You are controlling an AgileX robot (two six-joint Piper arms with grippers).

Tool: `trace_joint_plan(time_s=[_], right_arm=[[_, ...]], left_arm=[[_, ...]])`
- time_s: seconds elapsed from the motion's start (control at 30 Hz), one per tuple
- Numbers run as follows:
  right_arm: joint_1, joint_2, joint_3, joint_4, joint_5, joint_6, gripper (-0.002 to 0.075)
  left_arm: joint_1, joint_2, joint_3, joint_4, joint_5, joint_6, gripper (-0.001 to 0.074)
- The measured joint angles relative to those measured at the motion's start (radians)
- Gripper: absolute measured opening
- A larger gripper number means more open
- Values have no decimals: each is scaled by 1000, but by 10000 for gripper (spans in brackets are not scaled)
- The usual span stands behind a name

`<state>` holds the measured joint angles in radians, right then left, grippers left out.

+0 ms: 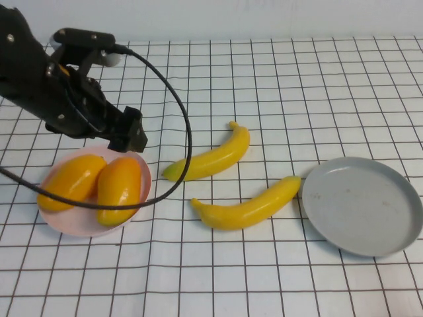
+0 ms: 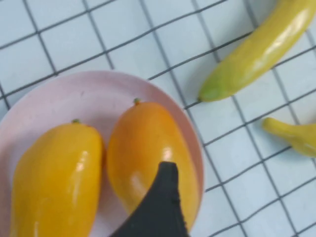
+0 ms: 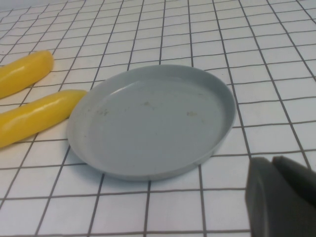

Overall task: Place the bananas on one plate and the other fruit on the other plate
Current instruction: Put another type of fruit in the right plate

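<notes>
- The tabletop is covered in a white sheet with a thin black grid, and a plain pale wall runs along the far edge. Nothing else of the room shows.
- The pink plate sits on the robot's left with both mangoes lying in it side by side and touching: the left mango and the right mango. Plump, glossy, orange-yellow, each with a tiny green stem nub.
- The two bananas lie on the tabletop in the middle, both long, curved, shiny yellow with greenish tips. The far banana lies apart from both plates; the near banana has its tip right at the rim of the grey plate.
- That grey plate is on the right, shallow with a raised rim, a few faint scuffs inside, holding no fruit.
- The left pincer hangs high above the pink plate, spread wide and holding nothing; one dark fingertip shows over the right mango.
- The right pincer is closed and empty, near the grey plate, not touching it.
- No brands, labels or writing visible.
</notes>
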<state>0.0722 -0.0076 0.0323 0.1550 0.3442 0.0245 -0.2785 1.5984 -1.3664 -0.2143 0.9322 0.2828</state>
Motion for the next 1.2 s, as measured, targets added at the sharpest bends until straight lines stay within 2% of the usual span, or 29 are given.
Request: trace_joint_plan(time_s=[0.1,0.17,0.23,0.27,0.3,0.37,0.53,0.73,0.9,1.07,1.2], right_arm=[[0,0,0,0,0,0,-15],[0,0,0,0,0,0,-15],[0,0,0,0,0,0,-15],[0,0,0,0,0,0,-15],[0,0,0,0,0,0,-15],[0,0,0,0,0,0,-15],[1,0,0,0,0,0,-15],[2,0,0,0,0,0,-15],[2,0,0,0,0,0,-15],[2,0,0,0,0,0,-15],[2,0,0,0,0,0,-15]], left_arm=[[-15,-101,53,-34,-17,32,613],[-15,-194,118,-44,-53,39,461],[-15,-295,200,-64,-93,44,261],[-15,-337,236,-74,-109,47,185],[-15,-391,281,-87,-126,50,121],[-15,-502,373,-99,-162,41,52],[-15,-776,550,-59,-186,-79,8],[-15,-1062,699,-26,-201,-33,0],[-15,-1236,816,56,-247,-133,0],[-15,-1398,992,133,-466,-161,-1],[24,-1542,1155,147,-629,-161,-1]])
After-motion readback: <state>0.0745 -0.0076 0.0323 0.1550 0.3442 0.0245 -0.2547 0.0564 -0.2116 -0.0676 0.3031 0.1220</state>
